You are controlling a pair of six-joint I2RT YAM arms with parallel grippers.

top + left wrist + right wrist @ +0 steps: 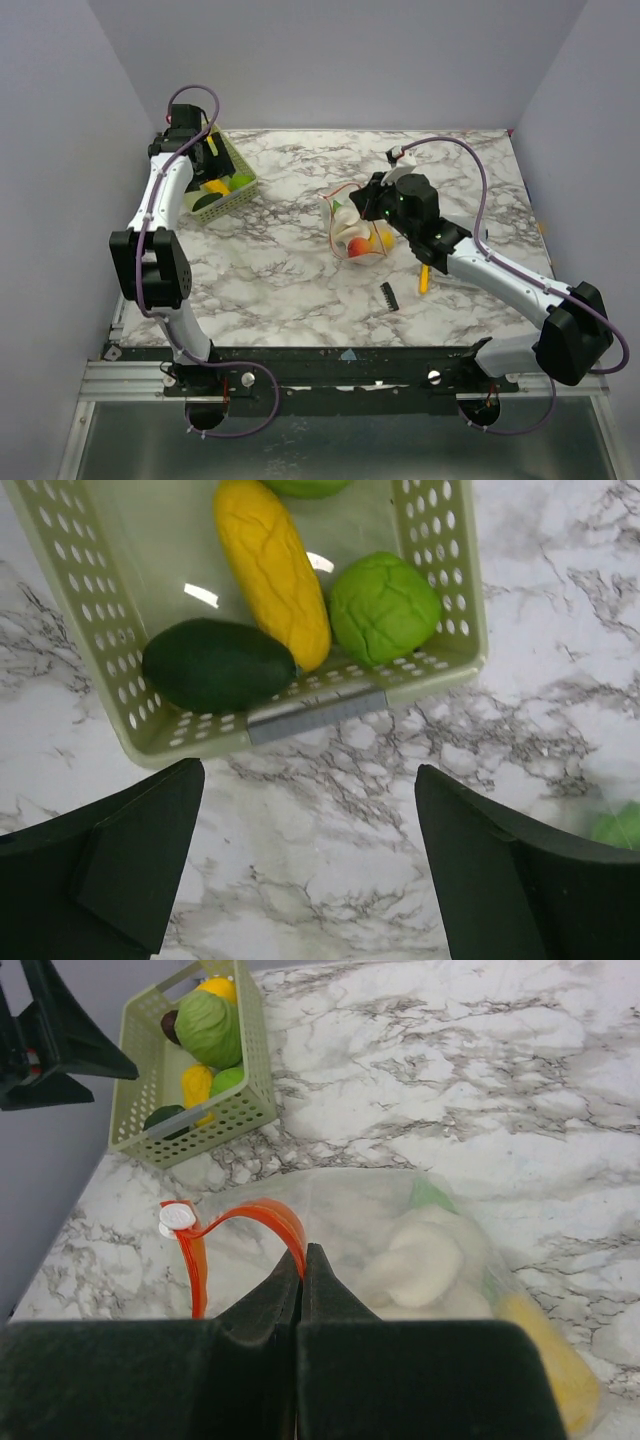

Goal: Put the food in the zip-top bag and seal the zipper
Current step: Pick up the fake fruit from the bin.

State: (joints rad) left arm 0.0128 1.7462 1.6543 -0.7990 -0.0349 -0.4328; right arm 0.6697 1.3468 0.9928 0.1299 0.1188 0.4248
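Observation:
The clear zip-top bag (pixel 357 238) lies mid-table with whitish (pixel 418 1260), yellow (pixel 548 1365) and green food inside. My right gripper (pixel 303 1256) is shut on its red-orange zipper (pixel 262 1211), pinching the strip so it arches up; a white slider (pixel 178 1219) sits at the strip's end. In the top view the right gripper (pixel 368 203) is at the bag's upper edge. My left gripper (pixel 310 865) is open and empty, hovering over marble just in front of the light green basket (pixel 452 590), which holds a yellow corn (pixel 272 570), a light green piece (pixel 385 607) and a dark green piece (pixel 215 665).
The basket (pixel 240 196) stands at the back left with the left gripper (pixel 208 158) just in front of it. A yellow-handled screwdriver (pixel 424 279) and a small black comb-like piece (pixel 389 294) lie in front of the bag, near the right arm.

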